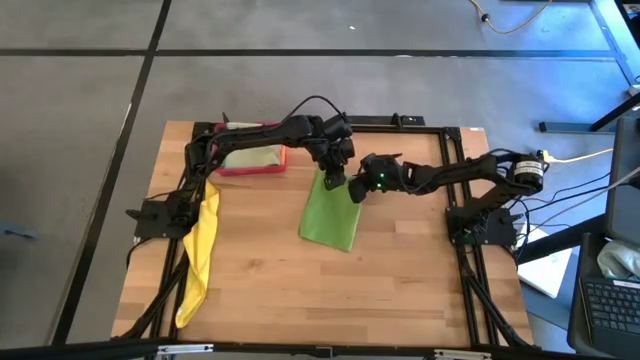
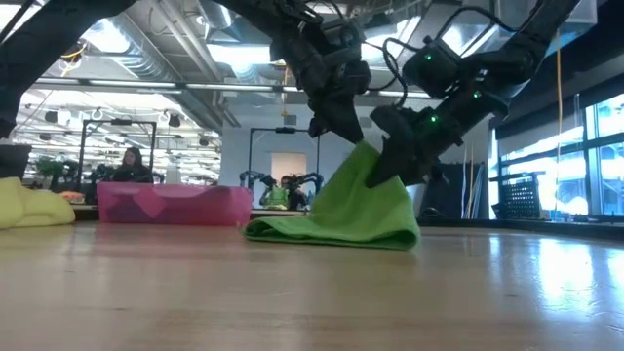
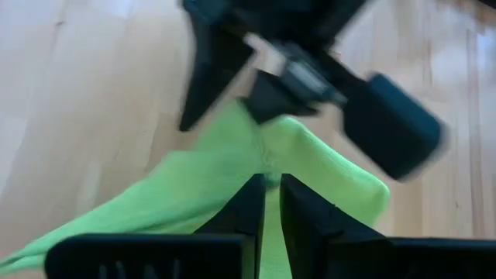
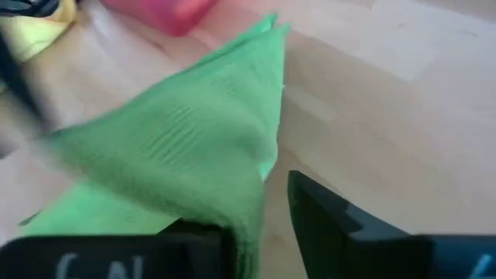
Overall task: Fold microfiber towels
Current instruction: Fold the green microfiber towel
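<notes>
The bright green towel [image 1: 330, 215] lies in the middle of the table, its far end raised into a peak [image 2: 363, 156] and its near part flat on the wood [image 2: 322, 231]. My left gripper [image 1: 335, 180] is above that peak, shut on the cloth [image 3: 271, 194]. My right gripper [image 1: 358, 190] is right beside it on the table's right and is open. A yellow towel [image 1: 200, 245] lies along the left edge. A pale olive-green towel [image 1: 250, 157] lies in the pink-red tray [image 1: 255, 168]. The other towels are out of view. My left gripper pinches the green towel's raised far end [image 3: 267, 167] between its two fingers, coming from above and pointing down. The cloth slopes down from the fingers to the table, and its near part lies flat. My right gripper has the raised cloth [image 4: 232, 201] draped over one finger, which it hides. The other finger [image 4: 325, 221] stands apart, with bare wood showing in the gap.
The pink-red tray stands at the far left of the table [image 2: 171, 205]. The black frame rails [image 1: 460, 250] run along the table's sides. Bare wood [image 1: 400, 290] lies toward the near edge. People and other robot stations show in the room behind.
</notes>
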`<action>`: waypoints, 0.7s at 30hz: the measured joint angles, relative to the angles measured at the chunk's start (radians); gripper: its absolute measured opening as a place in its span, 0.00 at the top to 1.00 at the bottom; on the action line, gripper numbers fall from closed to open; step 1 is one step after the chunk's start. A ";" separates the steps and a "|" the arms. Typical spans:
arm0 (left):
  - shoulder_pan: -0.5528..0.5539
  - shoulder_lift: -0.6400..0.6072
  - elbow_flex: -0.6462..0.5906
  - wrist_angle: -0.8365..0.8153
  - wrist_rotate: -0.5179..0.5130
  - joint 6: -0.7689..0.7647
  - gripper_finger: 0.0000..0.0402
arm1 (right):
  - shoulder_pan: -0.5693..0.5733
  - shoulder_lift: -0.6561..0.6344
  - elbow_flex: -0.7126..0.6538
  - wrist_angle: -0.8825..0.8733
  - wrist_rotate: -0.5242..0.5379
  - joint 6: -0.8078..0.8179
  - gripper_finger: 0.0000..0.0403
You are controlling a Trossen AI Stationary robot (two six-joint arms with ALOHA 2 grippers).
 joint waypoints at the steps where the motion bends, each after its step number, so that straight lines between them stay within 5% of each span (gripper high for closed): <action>1: -0.007 0.000 0.000 0.000 0.000 0.008 0.91 | -0.008 0.000 0.000 -0.005 0.000 -0.009 0.75; 12: -0.064 0.000 0.000 -0.091 -0.058 0.022 0.86 | -0.105 0.000 0.000 -0.008 -0.009 -0.060 0.80; 21: -0.081 0.007 0.000 -0.166 -0.048 0.186 0.87 | -0.151 0.014 -0.039 -0.024 -0.090 -0.099 0.80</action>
